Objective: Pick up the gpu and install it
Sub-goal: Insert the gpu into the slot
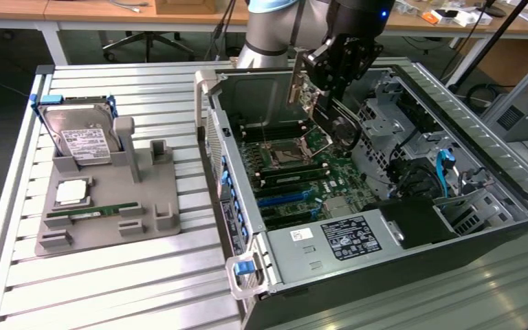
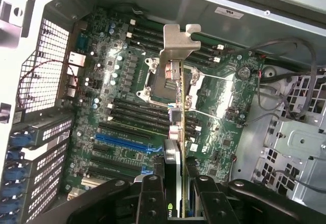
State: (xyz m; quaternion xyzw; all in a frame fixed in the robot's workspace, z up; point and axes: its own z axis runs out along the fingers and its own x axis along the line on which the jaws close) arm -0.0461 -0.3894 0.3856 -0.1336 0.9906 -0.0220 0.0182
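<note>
The gpu (image 1: 302, 89) (image 2: 175, 119) is clamped between the jaws of the gripper (image 1: 324, 75) (image 2: 179, 196). In the wrist view, the two black fingers (image 2: 151, 198) are seen pressed against the card's opposite faces. The card is viewed edge-on there, with its silver end bracket (image 2: 175, 51) farthest from the fingers.

In the exterior view, the card is held nearly upright over the open computer case (image 1: 255, 89), at about twelve o'clock of the motherboard (image 1: 291, 175) (image 2: 127, 107). The bracket is turned toward the exterior view's left. The CPU socket (image 1: 287, 152) (image 2: 163, 84) is seen just past the bracket in the wrist view. A blue expansion slot (image 1: 287, 199) (image 2: 122, 141) lies at six o'clock of that socket in the exterior view. The labelled power supply (image 1: 346, 237) is found at about five o'clock of the motherboard.

At nine o'clock of the case, well apart from the gripper, a grey parts holder (image 1: 154, 213) is set on the slatted table (image 1: 135, 289). A hard drive (image 1: 80, 137) in a blue frame is propped at the holder's eleven o'clock end. A green memory stick (image 1: 94, 212) is laid at about six o'clock of the drive.
</note>
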